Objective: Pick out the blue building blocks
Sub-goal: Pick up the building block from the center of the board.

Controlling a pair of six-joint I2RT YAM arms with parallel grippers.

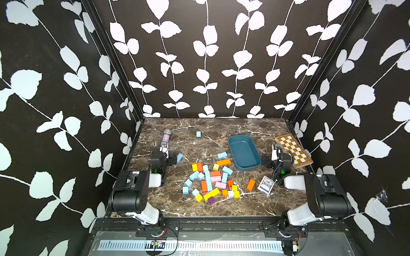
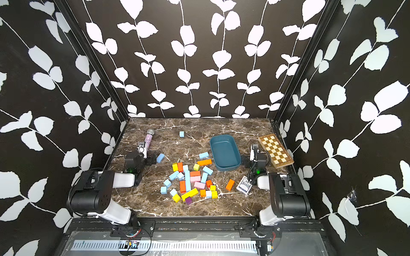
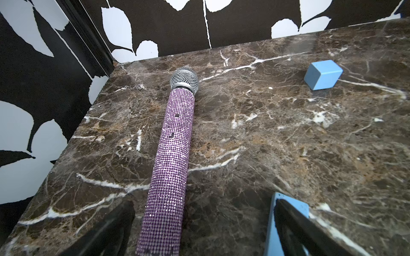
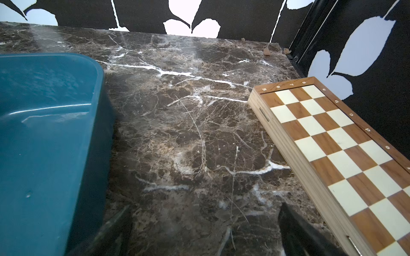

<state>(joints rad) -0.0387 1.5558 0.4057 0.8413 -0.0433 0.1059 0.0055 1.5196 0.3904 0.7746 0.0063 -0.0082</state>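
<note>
Both arms folded low, wrists aimed at back wall. left gripper point(image 3: 204, 202), right gripper point(image 4: 204, 207): jaws wide apart, empty. blue building blocks point(image 1: 207, 180): ~13, on the table, mostly in the central pile beside one teal tray point(image 1: 244, 153).

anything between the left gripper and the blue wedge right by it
Nothing visible lies between them: the blue wedge sits just outside one finger. But the microphone lies between the open jaws of the left gripper.
</note>
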